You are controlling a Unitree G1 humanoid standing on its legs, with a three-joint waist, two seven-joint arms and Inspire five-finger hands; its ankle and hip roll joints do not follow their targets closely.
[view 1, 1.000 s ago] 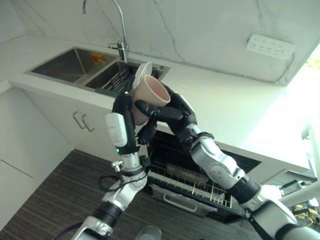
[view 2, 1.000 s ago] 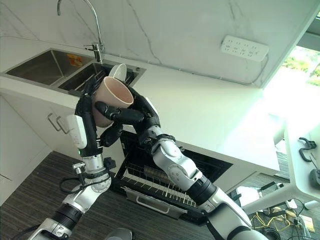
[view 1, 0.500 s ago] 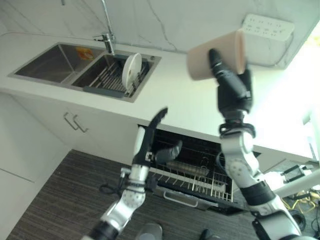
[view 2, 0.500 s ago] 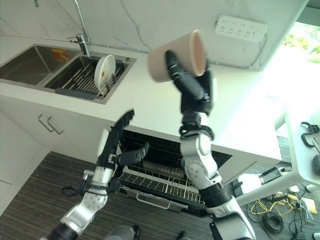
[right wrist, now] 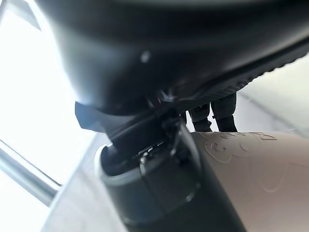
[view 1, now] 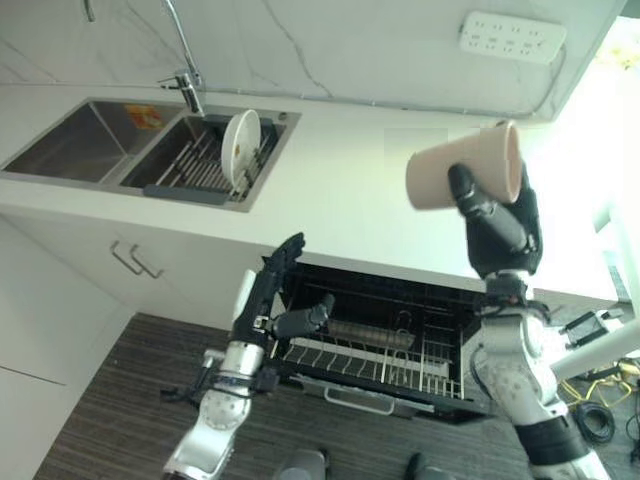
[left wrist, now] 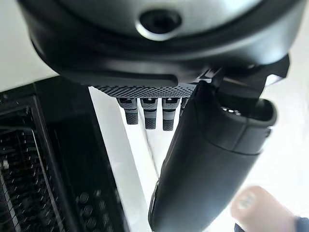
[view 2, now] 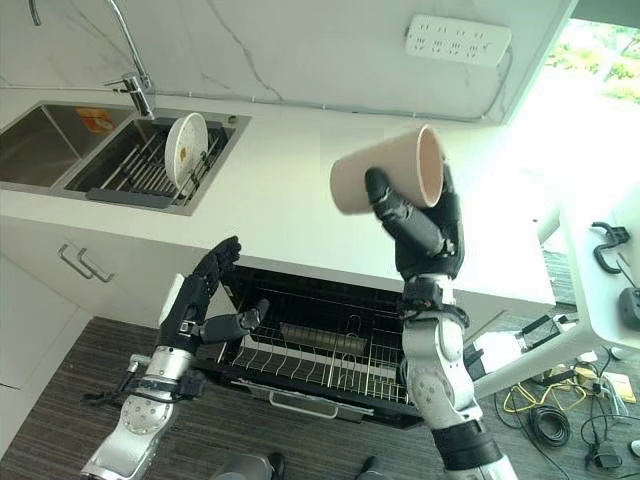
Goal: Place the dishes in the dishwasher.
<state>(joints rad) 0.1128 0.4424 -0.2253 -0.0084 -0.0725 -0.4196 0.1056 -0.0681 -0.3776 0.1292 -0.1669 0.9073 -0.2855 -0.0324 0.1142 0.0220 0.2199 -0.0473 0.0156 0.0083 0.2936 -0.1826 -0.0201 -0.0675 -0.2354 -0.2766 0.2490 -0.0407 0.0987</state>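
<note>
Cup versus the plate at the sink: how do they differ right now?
The cup is beige and tipped on its side in the right hand, above the counter; the plate is white and stands on edge in the sink rack. The left hand is open. Neither dish is in the dishwasher.

A pale beige cup [view 1: 465,177] is held in the air above the white counter [view 1: 340,200], tipped on its side with its open mouth facing the robot's right and its base to the left; the right hand [view 1: 500,232] curls round its wall from below. A white plate [view 1: 239,145] (with a small yellowish mark on its face) stands on edge in the rack inside the right basin of the steel sink [view 1: 70,140]. Under the counter the dishwasher [view 1: 390,340] stands open, its wire rack [view 2: 320,370] pulled out, with a long dark piece lying across it.
</note>
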